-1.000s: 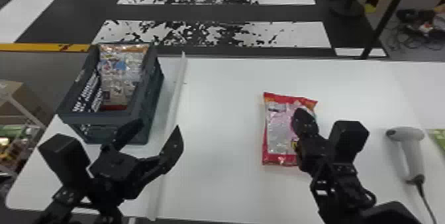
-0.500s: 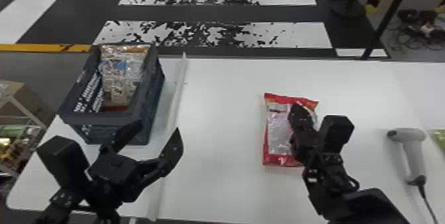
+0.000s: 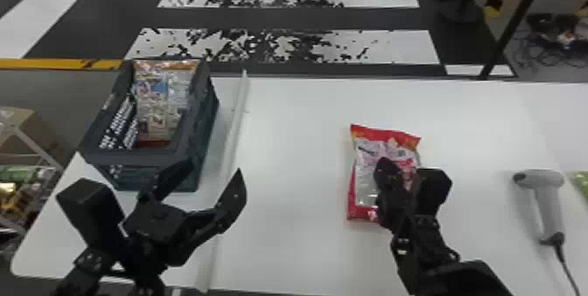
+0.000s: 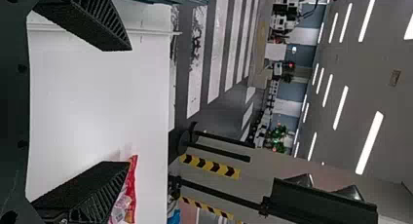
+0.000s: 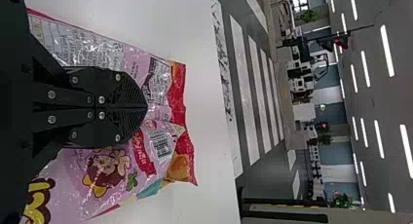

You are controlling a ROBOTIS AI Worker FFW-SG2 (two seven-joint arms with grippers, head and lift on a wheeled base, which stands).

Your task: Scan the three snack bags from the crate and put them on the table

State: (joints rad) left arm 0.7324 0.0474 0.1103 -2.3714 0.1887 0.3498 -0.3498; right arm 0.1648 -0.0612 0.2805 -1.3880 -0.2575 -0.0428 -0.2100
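spread wide and empty, my left fingers (image 3: 215, 170) hang at the near side of the crate (image 3: 127, 156), toward its right. closed together, my right fingers (image 3: 386, 164) sit over the middle of the red and pink snack bag (image 3: 365, 185); i can't tell whether they pinch any of it. that bag lies right of centre on the table (image 3: 297, 163), its barcode (image 5: 159, 143) showing beside my fingertips. shiny packaging (image 3: 155, 98) fills much of the crate, at the left. far to the right, the pale scanner (image 3: 547, 199) rests on the table, its cable running near.
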